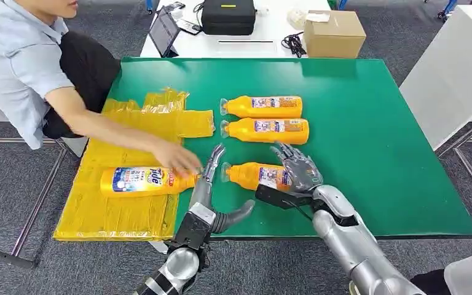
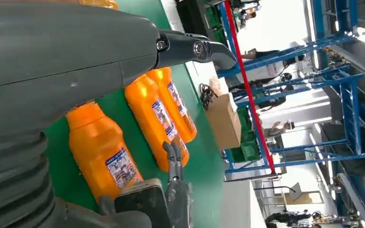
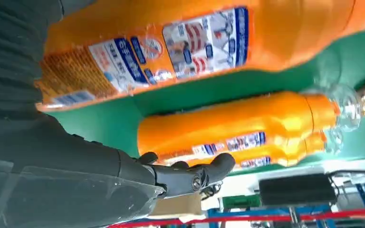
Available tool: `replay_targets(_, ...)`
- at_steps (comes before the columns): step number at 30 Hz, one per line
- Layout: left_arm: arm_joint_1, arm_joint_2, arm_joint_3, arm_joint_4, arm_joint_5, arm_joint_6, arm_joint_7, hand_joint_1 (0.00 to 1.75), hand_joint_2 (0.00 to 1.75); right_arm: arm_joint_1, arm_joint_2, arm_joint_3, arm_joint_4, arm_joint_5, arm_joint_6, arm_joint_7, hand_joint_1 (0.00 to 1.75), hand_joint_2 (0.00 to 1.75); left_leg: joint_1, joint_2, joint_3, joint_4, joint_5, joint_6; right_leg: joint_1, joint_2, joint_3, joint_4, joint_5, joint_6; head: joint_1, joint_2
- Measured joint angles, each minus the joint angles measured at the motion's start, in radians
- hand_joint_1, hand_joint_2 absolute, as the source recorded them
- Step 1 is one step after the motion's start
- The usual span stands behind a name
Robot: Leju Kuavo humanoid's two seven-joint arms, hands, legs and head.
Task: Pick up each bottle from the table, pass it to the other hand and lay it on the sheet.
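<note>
The right robot hand (image 1: 297,166) rests, fingers spread, over the nearest bottle (image 1: 255,175), which lies crosswise, cap toward the left robot hand (image 1: 212,184). That hand waits open just beside the cap

The right hand (image 3: 100,185), thumb extended and holding nothing, lies close beside the nearest orange bottle (image 3: 180,47), label toward the hand, while beyond its thumb two more orange bottles (image 3: 228,128) lie side by side on the green table (image 3: 109,121), clear caps pointing the same way.
</note>
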Motion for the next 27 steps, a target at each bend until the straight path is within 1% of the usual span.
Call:
replay_targets(6, 0.001, 0.000, 0.000, 0.011, 0.012, -0.032, 0.011, 0.00, 1.75, -0.005, -0.020, 0.021, 0.020, -0.006, 0.036, 0.040, 0.00, 1.75, 0.000, 0.000, 0.000, 0.000, 0.000, 0.000, 0.000, 0.000, 0.000, 0.000, 0.000, 0.000, 0.000, 0.000)
replay_targets(21, 0.007, 0.000, 0.000, 0.025, 0.021, -0.050, 0.029, 0.00, 1.75, -0.008, -0.071, 0.057, 0.047, -0.017, 0.081, 0.075, 0.00, 1.75, 0.000, 0.000, 0.000, 0.000, 0.000, 0.000, 0.000, 0.000, 0.000, 0.000, 0.000, 0.000, 0.000, 0.000)
replay_targets(27, 0.009, 0.000, 0.000, 0.035, 0.026, -0.052, 0.026, 0.00, 1.75, -0.026, -0.103, 0.077, 0.050, -0.025, 0.126, 0.124, 0.00, 1.75, 0.000, 0.000, 0.000, 0.000, 0.000, 0.000, 0.000, 0.000, 0.001, 0.000, 0.000, 0.000, 0.000, 0.000)
